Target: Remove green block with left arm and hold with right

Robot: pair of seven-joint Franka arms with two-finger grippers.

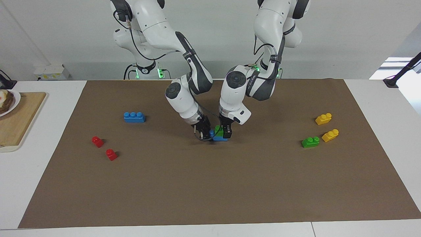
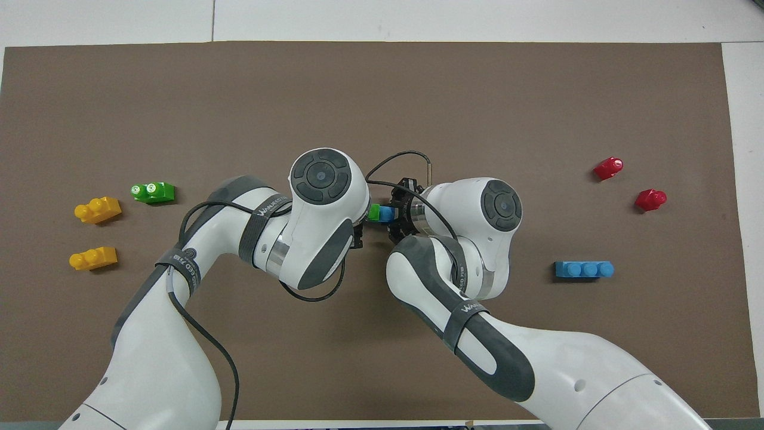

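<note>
A green block [image 1: 217, 129] sits on one end of a blue brick [image 1: 219, 138] at the middle of the brown mat; both show in the overhead view, the green block [image 2: 375, 212] beside the blue brick [image 2: 387, 213]. My left gripper [image 1: 224, 131] comes down from above and is still open at the green block. My right gripper [image 1: 204, 131] is tilted in from the right arm's end and is shut on the blue brick's other end. In the overhead view the left hand hides most of the left gripper [image 2: 360, 227]; the right gripper [image 2: 399, 212] touches the blue brick.
A twin green block [image 1: 310, 142] and two yellow bricks [image 1: 323, 118] [image 1: 330, 135] lie toward the left arm's end. A blue three-stud brick [image 1: 134, 117] and two red pieces [image 1: 97, 141] [image 1: 111, 154] lie toward the right arm's end. A wooden board [image 1: 16, 121] lies off the mat.
</note>
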